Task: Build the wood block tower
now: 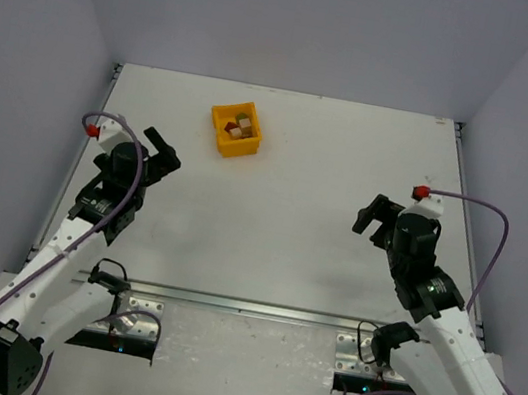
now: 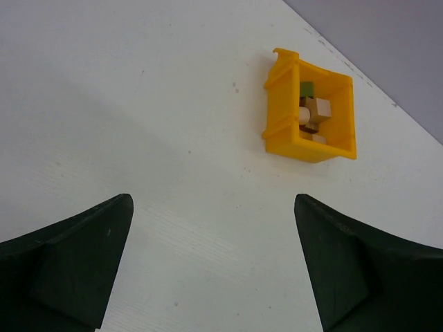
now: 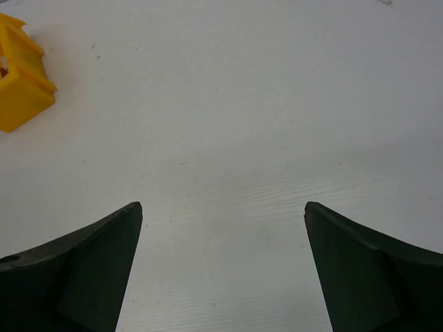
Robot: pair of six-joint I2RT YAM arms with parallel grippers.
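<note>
Wood blocks [image 1: 241,128] are loose in the yellow bin [image 1: 235,150] at the far-left of the table [image 1: 290,222], not stacked. Mix of plain tan, dark red and olive-green pieces; from the left wrist, tan and green ones show through the bin's open top. Left gripper [image 1: 160,151] jaws wide apart, holding nothing, aimed at the bin. Right gripper [image 1: 374,221] also spread wide, nothing in it, well apart from the bin.
</note>
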